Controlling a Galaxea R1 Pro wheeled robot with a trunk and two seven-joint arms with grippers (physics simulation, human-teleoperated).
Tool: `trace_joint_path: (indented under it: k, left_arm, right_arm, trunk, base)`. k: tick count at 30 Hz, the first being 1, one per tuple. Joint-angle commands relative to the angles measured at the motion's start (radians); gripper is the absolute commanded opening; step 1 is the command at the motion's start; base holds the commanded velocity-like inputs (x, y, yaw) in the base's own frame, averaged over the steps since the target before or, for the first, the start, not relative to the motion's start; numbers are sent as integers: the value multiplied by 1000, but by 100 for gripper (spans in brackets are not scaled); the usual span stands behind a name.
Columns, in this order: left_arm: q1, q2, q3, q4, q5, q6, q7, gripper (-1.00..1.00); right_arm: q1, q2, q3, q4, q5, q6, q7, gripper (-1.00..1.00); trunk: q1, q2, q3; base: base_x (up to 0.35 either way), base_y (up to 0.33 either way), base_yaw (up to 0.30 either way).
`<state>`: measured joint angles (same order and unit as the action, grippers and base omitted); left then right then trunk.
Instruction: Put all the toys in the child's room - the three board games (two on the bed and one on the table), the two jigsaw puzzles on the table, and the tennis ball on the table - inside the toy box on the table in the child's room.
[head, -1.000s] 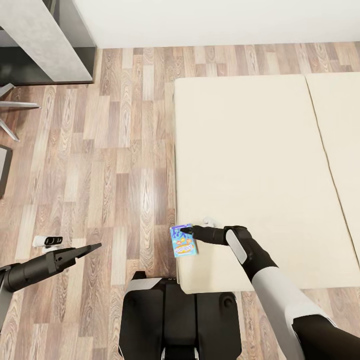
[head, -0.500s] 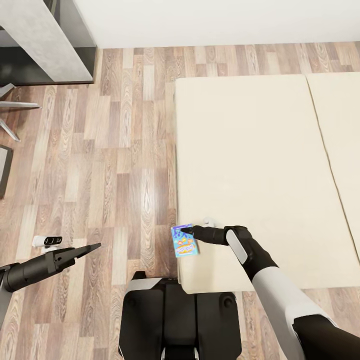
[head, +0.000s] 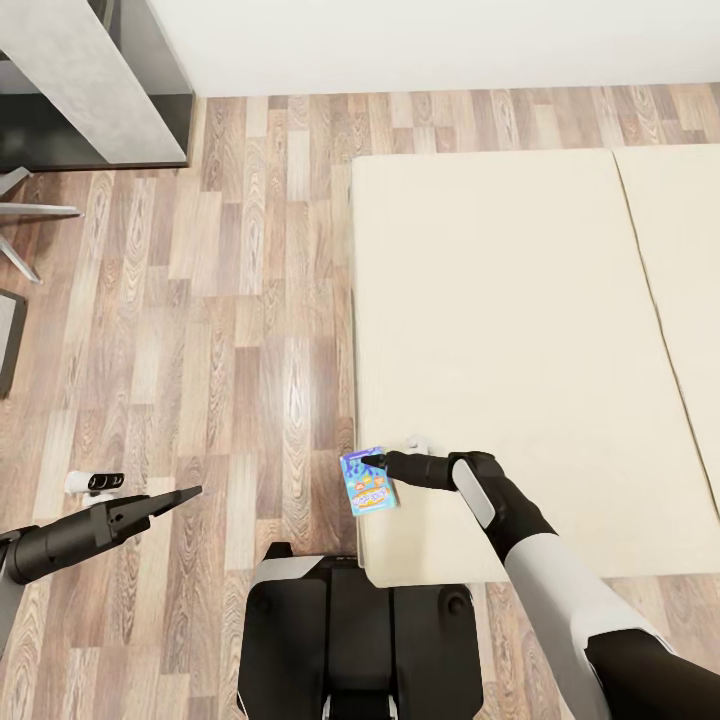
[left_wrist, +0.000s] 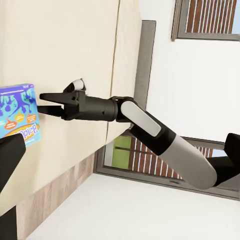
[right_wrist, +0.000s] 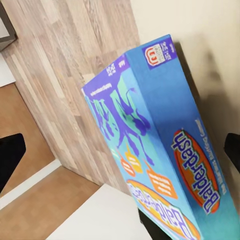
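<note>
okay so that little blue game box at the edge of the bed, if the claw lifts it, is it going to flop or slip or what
The blue game box looks like rigid printed card with crisp edges, so it probably stays stiff. Its glossy faces may be slippery between the right claw fingertips. It is thin, sits at the bed edge and overhangs the floor, so a nudge could tip it off.

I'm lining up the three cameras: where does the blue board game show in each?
Head view: blue board game at the bed's near left corner, at the right gripper tips.
Left wrist view: at the left edge.
Right wrist view: close up, centre.
Shared landmark: the cream bed.
</note>
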<state>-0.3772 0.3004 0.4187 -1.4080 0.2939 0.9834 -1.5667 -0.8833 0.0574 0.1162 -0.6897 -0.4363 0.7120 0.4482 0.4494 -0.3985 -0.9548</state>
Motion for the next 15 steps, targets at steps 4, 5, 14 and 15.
trace_joint_path:
  k: [4,5,14,15]
  left_arm:
    - [0,0,0,0,-1,11,-4,100]
    - [0,0,0,0,-1,11,-4,100]
    - [0,0,0,0,-1,11,-4,100]
    - [0,0,0,0,-1,11,-4,100]
  right_arm:
    - [0,0,0,-1,-1,4,1,100]
    - [0,0,0,-1,-1,4,1,100]
    - [0,-1,-1,-2,-2,4,1,100]
    - [0,-1,-1,-2,-2,4,2,100]
  trunk:
    - [1,-2,-1]
    - [1,-2,-1]
    - [1,-2,-1]
    - [1,-2,-1]
  base:
    - [0,0,0]
    - [0,0,0]
    - [0,0,0]
    - [0,0,0]
